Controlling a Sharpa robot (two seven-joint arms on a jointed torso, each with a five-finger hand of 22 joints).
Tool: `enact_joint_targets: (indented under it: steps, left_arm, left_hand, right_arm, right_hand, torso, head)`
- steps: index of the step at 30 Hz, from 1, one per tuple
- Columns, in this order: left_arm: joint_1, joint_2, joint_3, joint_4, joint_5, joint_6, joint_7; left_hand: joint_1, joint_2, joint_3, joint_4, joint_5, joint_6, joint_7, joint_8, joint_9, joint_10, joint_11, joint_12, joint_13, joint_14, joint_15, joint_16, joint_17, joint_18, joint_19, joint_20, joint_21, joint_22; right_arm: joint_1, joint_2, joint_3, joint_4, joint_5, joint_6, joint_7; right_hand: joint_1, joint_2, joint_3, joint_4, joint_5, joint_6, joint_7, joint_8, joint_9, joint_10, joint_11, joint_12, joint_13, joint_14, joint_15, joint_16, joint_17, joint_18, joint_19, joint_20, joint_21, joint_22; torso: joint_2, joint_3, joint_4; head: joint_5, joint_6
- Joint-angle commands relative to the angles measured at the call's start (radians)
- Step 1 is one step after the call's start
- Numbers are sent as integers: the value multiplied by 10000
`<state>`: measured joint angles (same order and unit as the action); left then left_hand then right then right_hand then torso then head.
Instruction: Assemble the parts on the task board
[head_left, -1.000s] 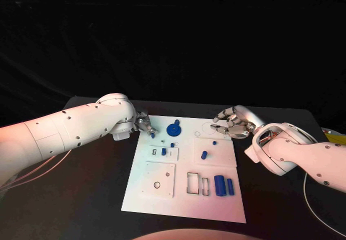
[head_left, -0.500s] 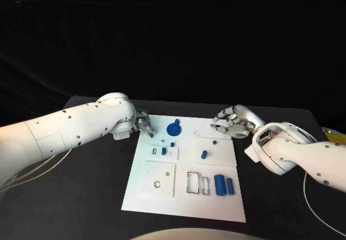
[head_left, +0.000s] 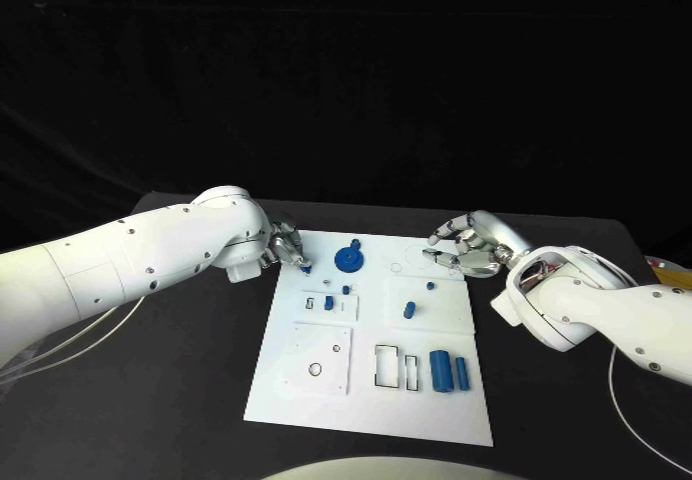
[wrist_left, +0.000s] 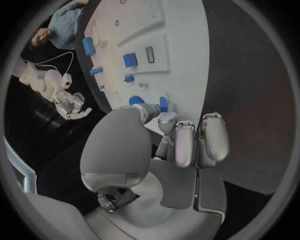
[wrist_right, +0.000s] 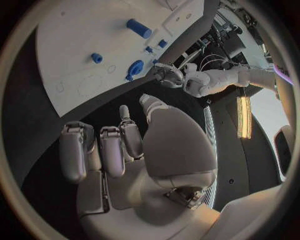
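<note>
At board's corner, left hand (head_left: 286, 248) unmoved.

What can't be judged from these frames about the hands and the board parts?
- Head view: left hand fingertips overlap a small blue part at the task board corner; grip unclear.
- Left wrist view: the thumb hides the contact.
- Head view: right hand hovers curled; board contact too small to tell.

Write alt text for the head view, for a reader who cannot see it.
A white rectangular task board lies on a black table with small blue parts on it, among them a round blue gear-like piece and two blue cylinders. The left hand pinches a small blue part at the board's far left corner; the right hand hovers at its far right corner.
</note>
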<state>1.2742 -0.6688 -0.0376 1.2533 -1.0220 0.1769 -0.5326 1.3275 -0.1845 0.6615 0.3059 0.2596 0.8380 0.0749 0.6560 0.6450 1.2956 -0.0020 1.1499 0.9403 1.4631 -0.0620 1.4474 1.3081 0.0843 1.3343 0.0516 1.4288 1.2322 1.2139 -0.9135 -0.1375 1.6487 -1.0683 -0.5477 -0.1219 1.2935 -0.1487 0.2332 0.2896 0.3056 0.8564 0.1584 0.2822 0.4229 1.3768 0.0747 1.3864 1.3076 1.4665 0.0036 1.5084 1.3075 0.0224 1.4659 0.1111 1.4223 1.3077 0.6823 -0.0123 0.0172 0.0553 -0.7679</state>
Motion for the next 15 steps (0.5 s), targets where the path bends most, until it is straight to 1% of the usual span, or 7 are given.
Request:
enact_joint_targets:
  steps: [1, 5, 8, 9, 12, 13, 15]
  left_arm:
    - [-3, -152, 8, 267, 768, -254, 88]
    - [-4, -502, 20, 814, 1047, -327, 12]
    - [-4, -798, 37, 1296, 1121, -348, -39]
    - [-3, -892, 41, 1452, 1116, -350, -55]
    - [-5, -1049, 46, 1729, 1028, -360, -78]
    - [-16, -1149, 47, 1908, 904, -385, -82]
    - [-40, -1257, 47, 2099, 704, -430, -74]
  left_hand:
    - [-78, -149, 1448, -1322, 55, -7, -51, 667, 953, 18, -56, -13, 17, 528, -29, 2, 504, -92, -24, -23, 7, 42]
    - [-245, -241, 1684, -1381, 69, 20, -82, 786, 1019, 47, -83, -11, -1, 529, -54, 6, 511, -94, -10, -42, 21, 63]
    - [-417, -362, 1927, -1464, 73, 30, -111, 902, 1080, 26, -111, -81, -121, 530, -78, 6, 514, -101, 14, -63, 41, 103]
    - [-465, -394, 1972, -1478, 75, 65, -128, 950, 1101, 96, -122, 17, 18, 531, -86, 7, 516, -104, 24, -67, 47, 117]
    - [-623, -481, 2122, -1515, 86, 123, -178, 1080, 1158, 150, -165, 57, 60, 532, -120, 7, 517, -114, 58, -84, 70, 169]
    - [-633, -488, 2137, -1521, 88, 127, -182, 1091, 1162, 155, -169, 62, 65, 534, -123, 11, 523, -116, 66, -86, 75, 181]
    - [-687, -526, 2206, -1541, 95, 155, -203, 1147, 1185, 180, -187, 81, 86, 534, -138, 8, 520, -116, 67, -93, 77, 184]
  right_arm:
    - [-8, 1, 0, -2, -97, 146, 60]
    - [-8, -6, 0, -8, -96, 152, 63]
    - [-8, -8, 0, -22, -93, 160, 65]
    - [-8, -9, 0, -30, -91, 162, 65]
    - [-9, -6, 0, -45, -88, 164, 66]
    - [-11, -3, -1, -55, -87, 168, 66]
    - [-15, 0, -1, -62, -85, 171, 67]
  right_hand:
    - [-78, 58, -58, -9, 56, -14, -10, 32, 16, -38, 2, -33, 387, 606, -16, -58, 741, 147, 215, -28, -33, 1958]
    - [-91, 65, -63, -5, 57, -13, -11, 37, 17, -43, 2, -38, 381, 602, -18, -66, 724, 151, 206, -30, -52, 1950]
    - [-91, 65, -63, -5, 57, -13, -11, 37, 17, -43, 2, -38, 381, 602, -18, -66, 724, 151, 206, -30, -52, 1950]
    - [-91, 65, -63, -5, 57, -13, -11, 37, 17, -43, 2, -38, 381, 602, -18, -66, 724, 151, 206, -30, -52, 1950]
    - [-91, 65, -63, -5, 57, -13, -11, 37, 17, -43, 2, -38, 381, 602, -18, -66, 724, 151, 206, -30, -52, 1950]
    - [-91, 65, -63, -5, 57, -13, -11, 37, 17, -43, 2, -38, 381, 602, -18, -66, 724, 151, 206, -30, -52, 1950]
    - [-91, 65, -63, -5, 57, -13, -11, 37, 17, -43, 2, -38, 381, 602, -18, -66, 724, 151, 206, -30, -52, 1950]
  torso:
    - [-4, 0, 14]
    - [-9, 4, 28]
    - [-17, 6, 31]
    - [-20, 7, 30]
    - [-22, 8, 38]
    - [-15, 3, 34]
    - [-4, -8, 21]
  head:
    - [0, -14]
    - [14, -19]
    - [36, -42]
    - [46, -45]
    - [70, -57]
    - [80, -60]
    - [102, -72]
